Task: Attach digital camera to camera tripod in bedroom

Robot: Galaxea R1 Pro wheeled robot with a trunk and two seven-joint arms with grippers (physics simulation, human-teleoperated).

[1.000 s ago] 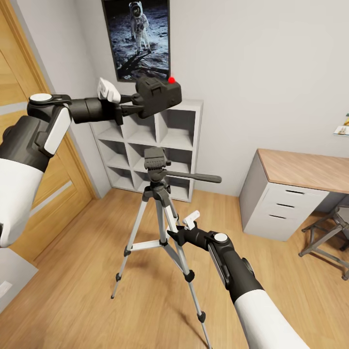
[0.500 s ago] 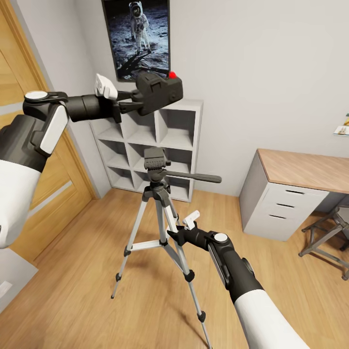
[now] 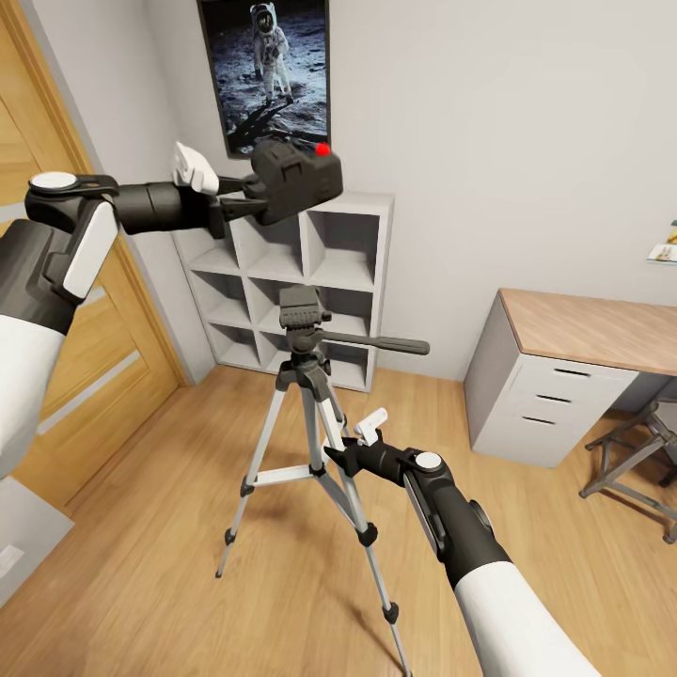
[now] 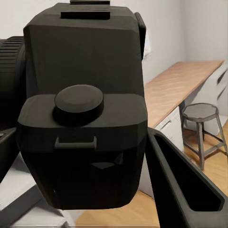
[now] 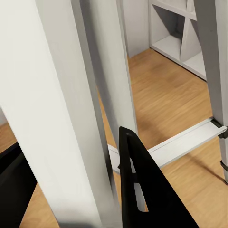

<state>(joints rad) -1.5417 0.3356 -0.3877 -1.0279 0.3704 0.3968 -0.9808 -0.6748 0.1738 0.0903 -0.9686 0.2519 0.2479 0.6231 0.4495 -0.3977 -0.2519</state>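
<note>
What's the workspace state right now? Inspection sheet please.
Surface: light wood plank floor; tripod stands on it.
Job's things: digital camera held in the air, above the camera tripod head, not mounted.
Clutter: nothing seen on the floor near the tripod.
Grippers: left gripper shut on the camera; right gripper around a tripod leg, grip unclear.
Cables: nothing seen.
Surroundings: white cube shelf, astronaut poster, wood-topped desk, wooden door, stool.
</note>
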